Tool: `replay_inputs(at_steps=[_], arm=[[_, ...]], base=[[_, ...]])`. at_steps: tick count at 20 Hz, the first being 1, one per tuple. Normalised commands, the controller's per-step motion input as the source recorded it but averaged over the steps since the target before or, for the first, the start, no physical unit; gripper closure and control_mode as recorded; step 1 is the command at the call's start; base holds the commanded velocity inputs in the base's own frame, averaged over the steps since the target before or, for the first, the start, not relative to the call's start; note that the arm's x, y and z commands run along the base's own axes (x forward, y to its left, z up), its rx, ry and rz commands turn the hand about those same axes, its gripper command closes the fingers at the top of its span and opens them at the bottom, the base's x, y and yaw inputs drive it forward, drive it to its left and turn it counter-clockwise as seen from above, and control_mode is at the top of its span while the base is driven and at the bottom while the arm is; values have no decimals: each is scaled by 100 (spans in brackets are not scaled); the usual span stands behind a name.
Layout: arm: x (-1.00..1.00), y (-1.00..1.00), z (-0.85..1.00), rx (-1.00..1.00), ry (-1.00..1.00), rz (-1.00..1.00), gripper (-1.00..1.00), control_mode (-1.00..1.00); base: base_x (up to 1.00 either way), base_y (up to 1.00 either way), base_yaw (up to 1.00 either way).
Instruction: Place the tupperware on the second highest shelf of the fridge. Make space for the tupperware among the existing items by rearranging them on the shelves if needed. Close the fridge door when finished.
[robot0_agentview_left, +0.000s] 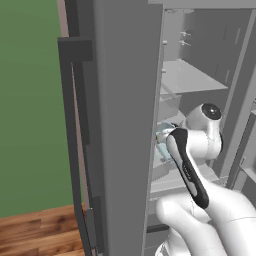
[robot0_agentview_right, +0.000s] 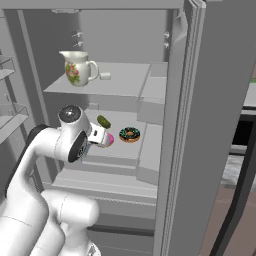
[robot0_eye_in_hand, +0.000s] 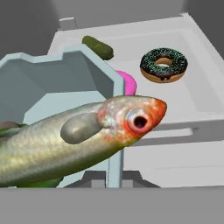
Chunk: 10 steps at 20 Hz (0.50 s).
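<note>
A: Arm first. How is it posed?

B: It rises from the base, bends at a white elbow and reaches forward into the open fridge (robot0_agentview_right: 210, 125). In the right base view the wrist sits at about 8 o'clock from the chocolate donut (robot0_agentview_right: 129, 134), level with the shelf that carries the donuts.

A: Surfaces and room?

B: Pale grey shelves (robot0_agentview_right: 125, 80) run across the interior. The cream floral jug (robot0_agentview_right: 77, 67) stands on the upper panel at 11 o'clock in the right base view. Below it, one shelf (robot0_eye_in_hand: 192, 87) holds the chocolate donut at 1 o'clock in the hand view, the green pickle-like piece (robot0_eye_in_hand: 98, 47) at 12 o'clock, and the pink-frosted donut (robot0_eye_in_hand: 127, 82), mostly hidden behind the container. In the left base view a green wall (robot0_agentview_left: 27, 100) and a wooden floor (robot0_agentview_left: 40, 232) lie at 9 and 7 o'clock, beside the grey door.

A: And the pincer?

B: The gripper (robot0_agentview_right: 100, 136) is clenched. The tupperware (robot0_eye_in_hand: 65, 87), pale teal, fills the near left of the hand view with a fish (robot0_eye_in_hand: 78, 140) lying across it. It sits right at the hand, so it looks grasped, with the fingertips showing on either side of its wall. In the left base view the container (robot0_agentview_left: 162, 140) shows at the door's edge, just ahead of the wrist.
</note>
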Motion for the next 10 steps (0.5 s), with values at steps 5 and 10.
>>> replay_inputs(at_steps=[5, 10], arm=[[39, 32, -20, 1, 0, 0, 100, -100], [36, 26, -13, 1, 0, 0, 100, -100]], base=[[0, 0, 0], [0, 0, 0]])
